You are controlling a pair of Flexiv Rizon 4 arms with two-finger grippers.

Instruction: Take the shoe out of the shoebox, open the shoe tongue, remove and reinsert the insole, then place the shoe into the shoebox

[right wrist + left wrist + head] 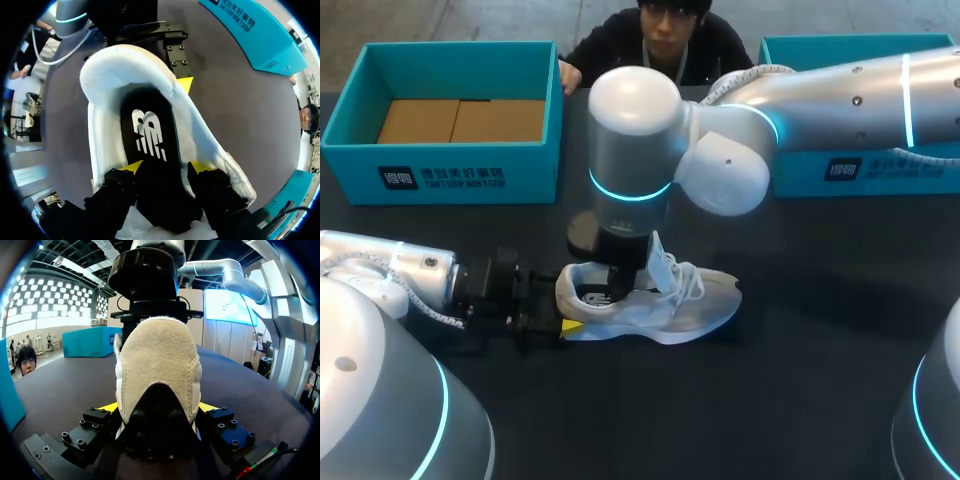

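Now our left gripper (158, 407) is squeezing the shoe (665, 305). Our right gripper (166, 166), fingers apart, should be closing on the insole (147, 125) to grip it.

You get soft, even overhead light on the dark table (820, 400), with a thin shadow under the white shoe (670, 310), cyan rings glowing on your right arm (630, 150), the heel brightly lit in the left wrist view, and the black insole (147, 135) shaded inside.
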